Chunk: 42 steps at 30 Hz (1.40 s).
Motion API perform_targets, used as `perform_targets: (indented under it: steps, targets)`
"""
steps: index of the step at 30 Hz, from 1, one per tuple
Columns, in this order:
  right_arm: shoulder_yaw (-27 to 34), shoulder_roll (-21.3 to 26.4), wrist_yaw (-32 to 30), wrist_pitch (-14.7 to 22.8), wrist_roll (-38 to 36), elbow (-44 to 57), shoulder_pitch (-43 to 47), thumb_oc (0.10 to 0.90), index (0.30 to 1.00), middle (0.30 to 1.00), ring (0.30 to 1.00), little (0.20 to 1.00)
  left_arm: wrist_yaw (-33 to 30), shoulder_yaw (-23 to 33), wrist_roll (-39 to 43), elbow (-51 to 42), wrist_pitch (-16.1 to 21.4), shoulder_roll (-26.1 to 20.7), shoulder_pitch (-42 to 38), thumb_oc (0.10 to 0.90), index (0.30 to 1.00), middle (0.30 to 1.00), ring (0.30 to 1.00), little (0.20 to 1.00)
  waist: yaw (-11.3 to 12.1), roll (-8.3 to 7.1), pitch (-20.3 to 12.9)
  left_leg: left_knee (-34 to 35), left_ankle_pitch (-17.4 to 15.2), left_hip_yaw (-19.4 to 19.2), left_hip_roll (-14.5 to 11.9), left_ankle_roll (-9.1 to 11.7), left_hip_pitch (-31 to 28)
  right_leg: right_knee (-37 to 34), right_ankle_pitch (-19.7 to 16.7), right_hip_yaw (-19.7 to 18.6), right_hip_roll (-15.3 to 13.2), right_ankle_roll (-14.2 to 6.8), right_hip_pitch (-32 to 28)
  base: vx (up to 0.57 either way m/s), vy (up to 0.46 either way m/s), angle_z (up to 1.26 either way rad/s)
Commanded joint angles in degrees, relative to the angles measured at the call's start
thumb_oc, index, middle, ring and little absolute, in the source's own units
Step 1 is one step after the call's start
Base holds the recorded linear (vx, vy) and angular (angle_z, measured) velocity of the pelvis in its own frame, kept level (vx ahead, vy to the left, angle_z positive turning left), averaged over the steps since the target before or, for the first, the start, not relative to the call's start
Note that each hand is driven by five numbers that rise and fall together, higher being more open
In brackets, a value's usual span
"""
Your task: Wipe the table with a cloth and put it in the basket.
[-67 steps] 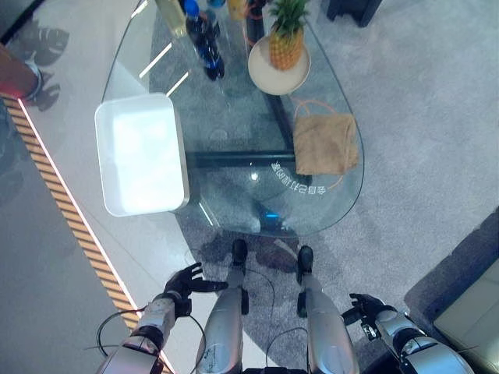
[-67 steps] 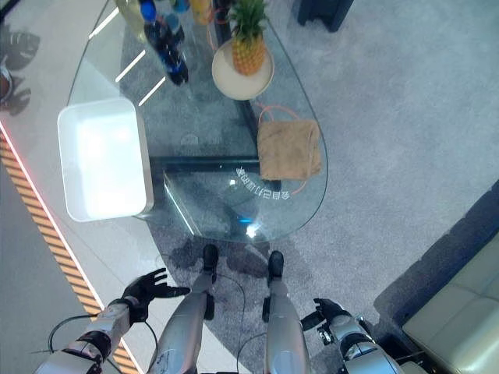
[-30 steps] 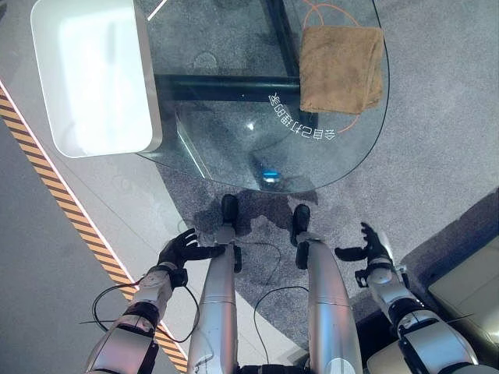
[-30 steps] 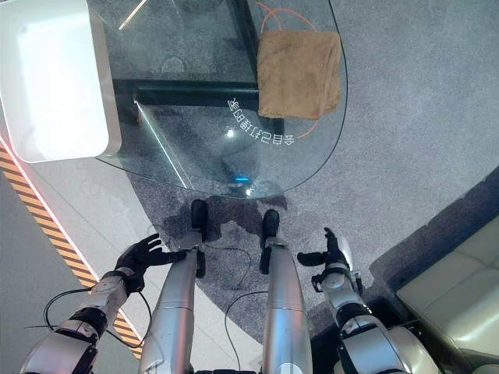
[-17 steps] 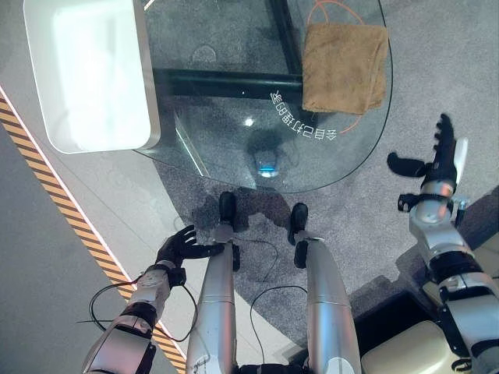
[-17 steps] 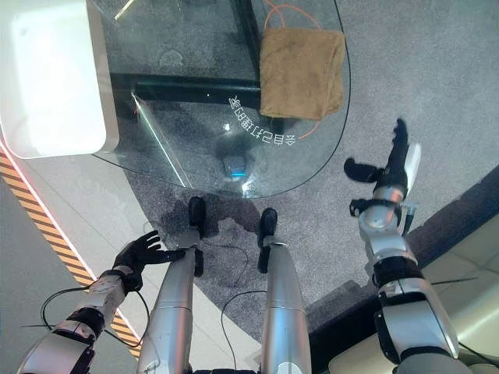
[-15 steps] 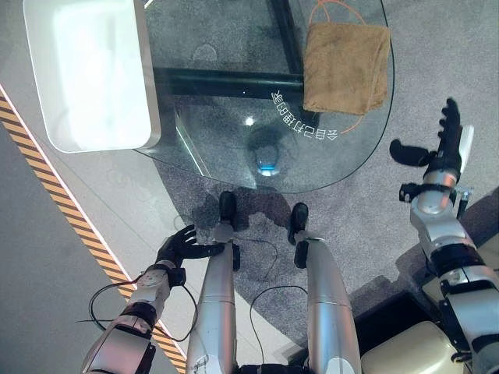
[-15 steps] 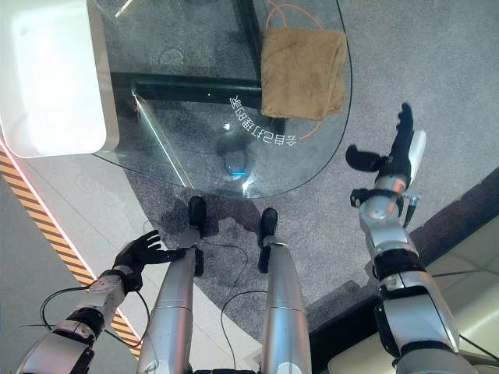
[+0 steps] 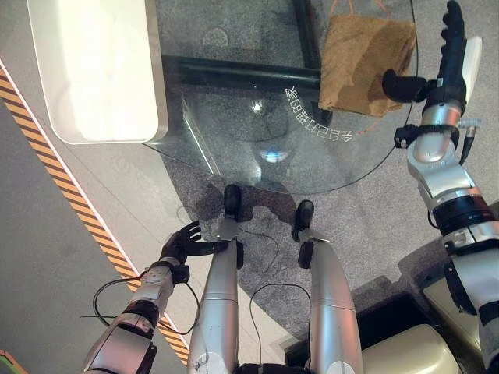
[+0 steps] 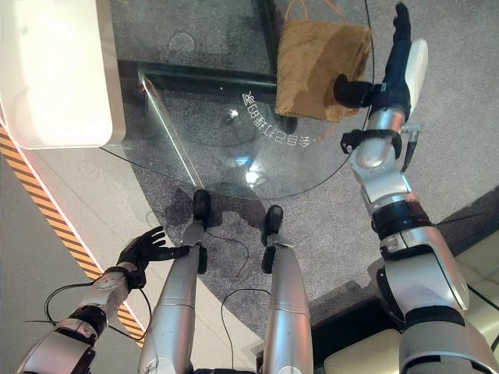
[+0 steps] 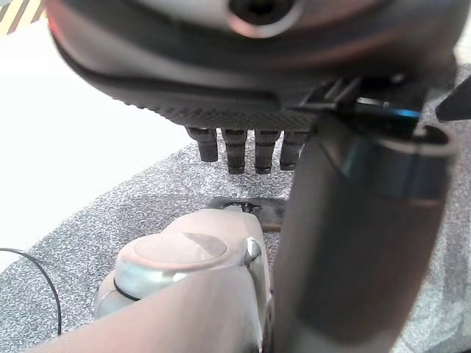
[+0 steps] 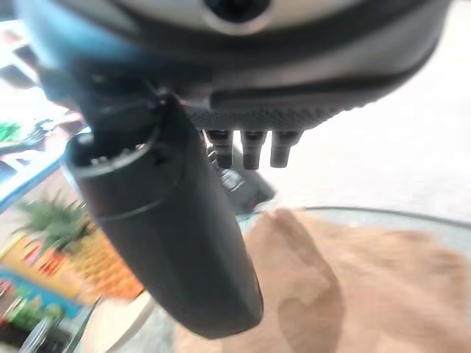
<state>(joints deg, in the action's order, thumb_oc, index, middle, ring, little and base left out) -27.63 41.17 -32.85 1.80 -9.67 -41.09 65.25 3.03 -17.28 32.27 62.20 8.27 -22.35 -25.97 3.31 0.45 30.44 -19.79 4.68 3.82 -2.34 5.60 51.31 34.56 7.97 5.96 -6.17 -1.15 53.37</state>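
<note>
On the glass counter [image 9: 234, 125] in the left eye view, the brown cloth [image 9: 362, 62] lies flat near the right edge, with the white basket [image 9: 101, 66] well apart at the counter's left side. The right robot hand [image 9: 440, 70] hovers by the cloth's right edge, fingers straight and thumb spread, grasping nothing. The left robot hand [image 9: 181, 243] hangs low beside the leg, relaxed.

From the right eye view, the thumb of the right robot hand overlaps the cloth's corner; whether it touches cannot be told.

At the left wrist, fingers [image 11: 235, 151] point down over grey carpet [image 11: 110, 213], released.

At the right wrist, cloth sits just past the extended thumb, a pineapple [image 12: 77, 250] beyond.

Judging from this, the cloth sits close to the rim, so a sideways approach could push it off the glass, and smooth glass may let it slide rather than bunch for a grip.
</note>
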Motion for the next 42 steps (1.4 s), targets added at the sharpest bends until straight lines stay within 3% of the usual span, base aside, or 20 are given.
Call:
perform_targets:
  steps: [1,9,10,15,22,27,30,42]
  targets:
    - [-2.84,8.72,-1.94,-0.57,4.63,5.12,6.72,0.800,0.900,0.900,0.900,0.900,-1.45,-0.46,-0.93,2.21,-1.37,-1.33,6.50,0.800,0.900,0.900,0.900,0.900,0.34,1.14,-0.65,-3.98,-4.19,-3.87,4.57,-3.64,-1.04,-9.95,-6.07,3.59,3.30,0.87,-3.92,0.00,0.000,0.00]
    - [-12.23,9.28,4.03,-8.03,10.27,1.50,16.16,0.800,0.900,0.900,0.900,0.900,-1.56,-1.29,-1.03,-0.39,-2.60,-2.07,7.17,0.800,0.900,0.900,0.900,0.900,1.81,1.70,-0.65,-2.52,-3.37,-3.48,4.74,-3.41,-1.07,-10.89,-6.36,4.29,2.88,0.83,-3.90,0.00,-0.006,0.04]
    - [-13.79,9.24,4.69,-9.12,10.62,1.03,16.94,0.800,0.900,0.900,0.900,0.900,-1.58,-1.56,-1.00,-0.73,-2.81,-2.19,7.68,0.800,0.900,0.900,0.900,0.900,2.12,1.71,-0.65,-2.81,-5.16,-3.33,4.62,-3.20,-2.28,-10.37,-4.72,4.00,2.99,0.50,-4.95,0.05,-0.041,0.02]
    - [-19.37,9.12,9.30,-12.87,12.01,-2.22,21.41,0.800,0.900,0.900,0.900,0.900,-1.05,-1.83,-1.03,-1.33,-3.24,-2.97,7.71,0.800,0.900,0.900,0.900,0.900,2.84,1.64,-0.65,-2.47,-4.95,-3.11,4.56,-3.09,-1.98,-10.70,-4.89,4.43,2.77,0.56,-4.78,0.01,-0.013,0.02]
    - [-23.80,9.48,15.87,-17.36,13.12,-4.19,24.60,0.800,0.900,0.900,0.900,0.900,-1.15,-1.90,-1.42,-2.99,-4.40,-3.98,8.04,0.800,0.900,0.900,0.900,0.900,3.49,1.40,-0.65,-1.66,-4.51,-3.02,4.50,-3.07,-2.21,-11.05,-5.08,4.98,2.61,0.49,-4.96,0.00,-0.009,0.04]
    - [-25.74,9.50,19.61,-18.98,15.58,-6.11,25.83,0.800,0.900,0.900,0.900,0.900,-0.61,-1.85,-1.45,-3.38,-4.83,-4.54,8.09,0.800,0.900,0.900,0.900,0.900,3.85,1.53,-0.65,-1.32,-4.17,-2.94,4.50,-3.16,-2.20,-11.02,-5.26,5.14,2.45,0.45,-4.83,0.00,0.000,0.00]
    - [-28.34,9.55,23.45,-20.00,22.00,-7.75,27.36,0.800,0.900,0.900,0.900,0.900,-0.38,-2.06,-1.63,-3.47,-4.76,-4.61,8.19,0.800,0.900,0.900,0.900,0.900,4.22,1.62,-0.65,-1.01,-3.97,-2.91,4.59,-3.22,-2.26,-11.16,-5.38,5.42,2.29,0.45,-4.84,0.00,0.000,0.00]
    - [-32.52,10.69,25.29,-20.50,29.01,-9.79,29.88,0.800,0.900,0.900,0.900,0.900,0.21,-2.23,-2.09,-4.14,-5.19,-5.52,8.75,0.800,0.900,0.900,0.900,0.900,4.89,1.78,-0.65,-0.61,-3.48,-2.56,4.78,-3.36,-2.12,-10.84,-5.75,5.82,1.89,0.22,-4.39,0.00,-0.005,0.01]
